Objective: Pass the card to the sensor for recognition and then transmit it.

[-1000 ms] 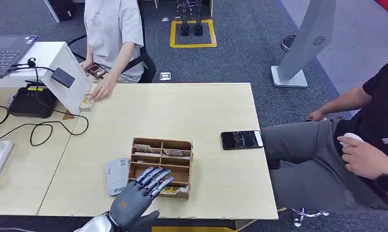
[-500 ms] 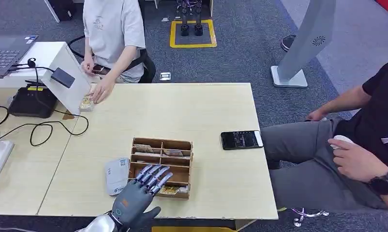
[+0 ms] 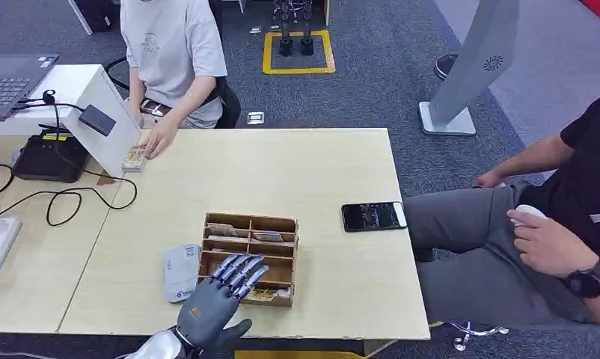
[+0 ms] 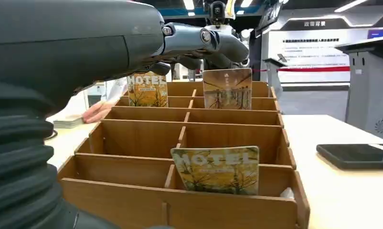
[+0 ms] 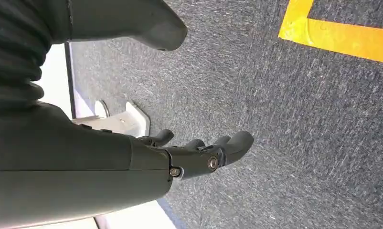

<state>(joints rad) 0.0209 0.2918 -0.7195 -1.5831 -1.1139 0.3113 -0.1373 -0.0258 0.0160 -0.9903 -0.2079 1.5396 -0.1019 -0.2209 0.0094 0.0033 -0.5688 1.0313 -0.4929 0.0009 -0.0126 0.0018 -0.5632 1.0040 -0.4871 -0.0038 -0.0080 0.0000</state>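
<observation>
Hovering over the near row of the wooden compartmented card box (image 3: 250, 258), the left hand (image 3: 216, 301) had its fingers spread and held nothing; a yellow "HOTEL" card (image 4: 217, 169) stood upright in the near right compartment just beneath them. The right hand (image 5: 189, 155) hung over grey carpet, fingers loosely apart and empty. A white rounded sensor (image 3: 181, 272) lay just beside the box on the pale wooden table (image 3: 282, 172). Farther off, a black phone (image 3: 373, 216) rested near the table's right edge

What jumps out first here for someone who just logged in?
The left hand, fingers spread, hovers over the near rows of the wooden card rack at the table's front edge, holding nothing. A HOTEL card stands in the nearest slot. Across the table, a person's hand rests by a card stack.
</observation>
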